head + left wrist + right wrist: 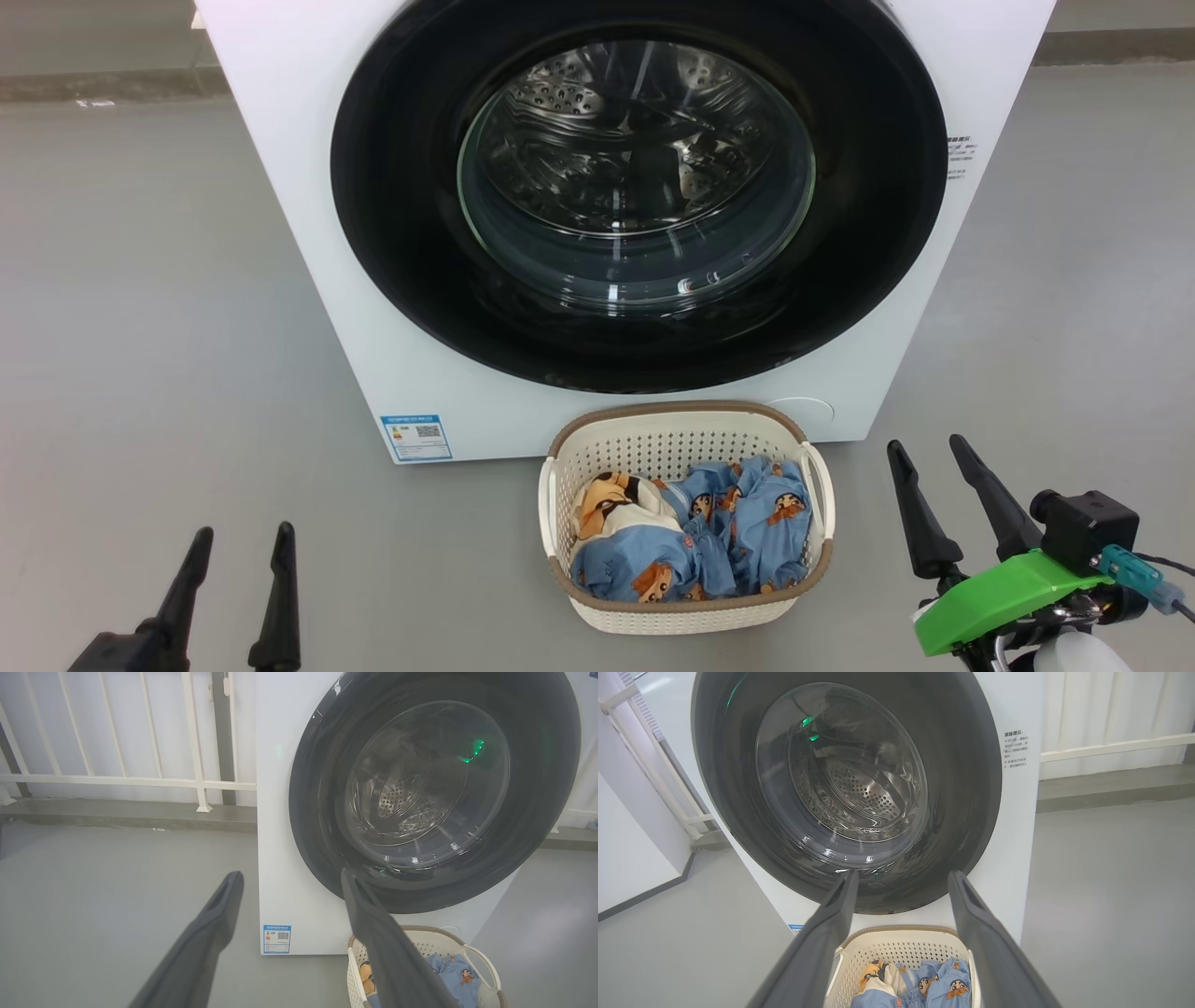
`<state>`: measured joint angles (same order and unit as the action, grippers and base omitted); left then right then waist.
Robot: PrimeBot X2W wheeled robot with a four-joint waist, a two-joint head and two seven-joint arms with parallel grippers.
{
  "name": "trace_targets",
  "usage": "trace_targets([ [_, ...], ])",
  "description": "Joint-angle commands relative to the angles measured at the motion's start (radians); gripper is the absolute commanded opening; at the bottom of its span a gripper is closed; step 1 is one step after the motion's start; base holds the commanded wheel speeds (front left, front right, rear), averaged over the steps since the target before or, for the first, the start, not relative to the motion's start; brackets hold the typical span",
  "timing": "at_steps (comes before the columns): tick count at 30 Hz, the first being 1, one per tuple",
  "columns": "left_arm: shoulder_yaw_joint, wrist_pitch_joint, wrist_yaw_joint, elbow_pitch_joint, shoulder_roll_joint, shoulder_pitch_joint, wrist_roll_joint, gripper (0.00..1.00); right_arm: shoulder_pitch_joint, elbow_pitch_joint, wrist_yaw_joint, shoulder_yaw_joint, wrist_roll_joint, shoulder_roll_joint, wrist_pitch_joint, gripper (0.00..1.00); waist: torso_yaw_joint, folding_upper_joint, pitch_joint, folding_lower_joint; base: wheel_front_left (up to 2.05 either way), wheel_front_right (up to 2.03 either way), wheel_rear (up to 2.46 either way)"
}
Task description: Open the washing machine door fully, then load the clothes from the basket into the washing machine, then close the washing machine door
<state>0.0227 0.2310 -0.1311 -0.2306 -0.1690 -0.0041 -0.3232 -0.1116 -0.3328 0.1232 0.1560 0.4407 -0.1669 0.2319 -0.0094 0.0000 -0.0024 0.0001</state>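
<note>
Glossy black, the door [644, 327] sits shut on the washer [289, 187]: rigid, likely slick, probably best hooked at its rim edge. Soft clothes [738, 532] lie in the basket [677, 408] just before it. Left gripper [245, 530] and right gripper [926, 443] hover, fingers apart, empty.

The big white front-loading washing machine [280, 140] bears a small blue label sticker [277, 939] low on its front, between the left gripper's [290, 874] two fingers in the left wrist view: a QR code and fine print (too small to read). Up and right of the right gripper [902, 875], a block of grey Chinese print [1013, 749] stands on the white panel, likewise illegible.
</note>
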Motion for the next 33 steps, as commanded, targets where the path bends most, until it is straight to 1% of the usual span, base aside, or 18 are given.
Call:
trace_targets([
  [1,-0.029,0.018,0.000,0.017,-0.027,-0.025,0.016,1.00,-0.025,0.026,0.007,0.018,-0.027,-0.019,0.017,1.00,0.000,0.0000,0.000,0.0000,0.00,0.00,0.00],
  [6,-0.027,0.031,0.000,0.000,-0.041,-0.031,0.031,1.00,-0.018,0.024,0.008,0.016,-0.072,-0.019,0.030,1.00,-0.003,0.0000,0.002,0.0000,0.00,0.00,0.00],
  [16,-0.045,0.031,0.000,-0.038,-0.033,-0.037,-0.026,1.00,0.004,0.027,0.008,-0.017,-0.080,-0.005,0.030,1.00,-0.004,0.0000,0.002,0.0000,0.00,0.00,0.00],
  [22,-0.059,0.031,0.000,-0.063,-0.027,-0.043,-0.040,1.00,0.010,0.032,0.008,-0.030,-0.084,0.003,0.030,1.00,-0.005,0.0000,0.003,0.0000,0.00,0.00,0.00],
  [26,-0.058,0.031,0.000,-0.076,-0.031,-0.047,-0.030,1.00,0.012,0.033,0.008,-0.033,-0.085,0.006,0.030,1.00,-0.007,0.0000,0.002,0.0000,0.00,0.00,0.00],
  [33,-0.062,0.031,0.000,-0.076,-0.034,-0.050,0.018,1.00,0.013,0.035,0.008,-0.036,-0.087,0.008,0.030,1.00,-0.010,0.0000,0.002,0.0000,0.07,0.07,-0.14],
])
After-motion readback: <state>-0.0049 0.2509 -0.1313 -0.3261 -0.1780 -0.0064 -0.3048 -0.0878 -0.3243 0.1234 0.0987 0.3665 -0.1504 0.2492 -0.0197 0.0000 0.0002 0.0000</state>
